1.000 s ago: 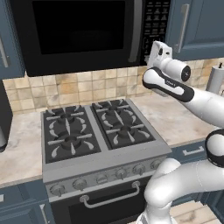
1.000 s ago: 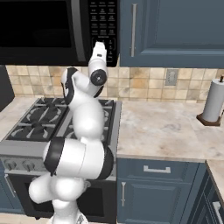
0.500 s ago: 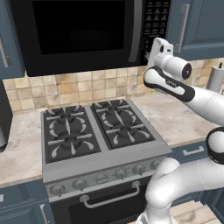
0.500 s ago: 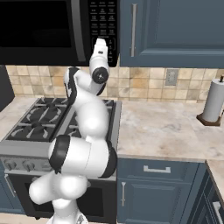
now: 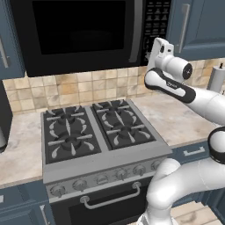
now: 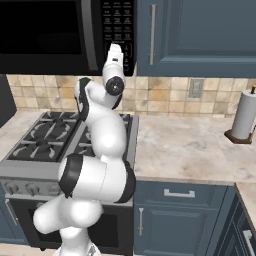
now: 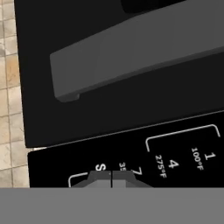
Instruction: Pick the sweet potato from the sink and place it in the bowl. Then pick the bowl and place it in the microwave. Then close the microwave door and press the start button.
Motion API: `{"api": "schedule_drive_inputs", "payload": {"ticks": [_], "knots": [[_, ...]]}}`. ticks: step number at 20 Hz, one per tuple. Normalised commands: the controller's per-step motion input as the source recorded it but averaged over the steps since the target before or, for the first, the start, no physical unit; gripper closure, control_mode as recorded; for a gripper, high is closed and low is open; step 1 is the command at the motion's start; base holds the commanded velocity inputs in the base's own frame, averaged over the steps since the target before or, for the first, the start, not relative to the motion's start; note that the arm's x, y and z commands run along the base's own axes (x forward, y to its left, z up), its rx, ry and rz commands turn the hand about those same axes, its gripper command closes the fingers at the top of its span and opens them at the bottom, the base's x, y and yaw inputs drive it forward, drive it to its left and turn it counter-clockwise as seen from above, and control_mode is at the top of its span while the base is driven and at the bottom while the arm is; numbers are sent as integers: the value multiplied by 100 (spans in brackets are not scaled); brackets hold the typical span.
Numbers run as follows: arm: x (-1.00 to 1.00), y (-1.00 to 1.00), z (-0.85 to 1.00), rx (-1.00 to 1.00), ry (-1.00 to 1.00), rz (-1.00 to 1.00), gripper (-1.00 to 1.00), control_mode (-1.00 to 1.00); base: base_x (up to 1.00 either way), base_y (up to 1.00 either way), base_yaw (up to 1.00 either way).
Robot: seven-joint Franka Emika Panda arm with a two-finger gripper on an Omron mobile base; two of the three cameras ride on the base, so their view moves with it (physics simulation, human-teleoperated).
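Hidden behind the shut microwave door (image 5: pixel 83 33): the microwave's inside. Cut off by the hand view's edges: handle (image 7: pixel 131 52), keypad (image 7: pixel 175 162). Cut off at the bottom there: end effector (image 7: pixel 112 178) tips, blocking a label starting with "S". Too small to read from the base: keypad lettering.

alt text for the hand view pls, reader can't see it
Close-up of the black microwave front: the hand, fingertips shut together, is right at the keypad panel near the bottom edge. The grey microwave door handle crosses the upper half at a slant, and beige wall tiles line the left edge.
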Motion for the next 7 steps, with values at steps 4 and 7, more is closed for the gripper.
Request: {"api": "schedule_drive_inputs", "payload": {"ticks": [4, 7], "knots": [[1, 0, -6, 1, 0, 0, 100, -100, 0, 0, 0], [0, 0, 0, 0, 0, 0, 100, -100, 0, 0, 0]]}}
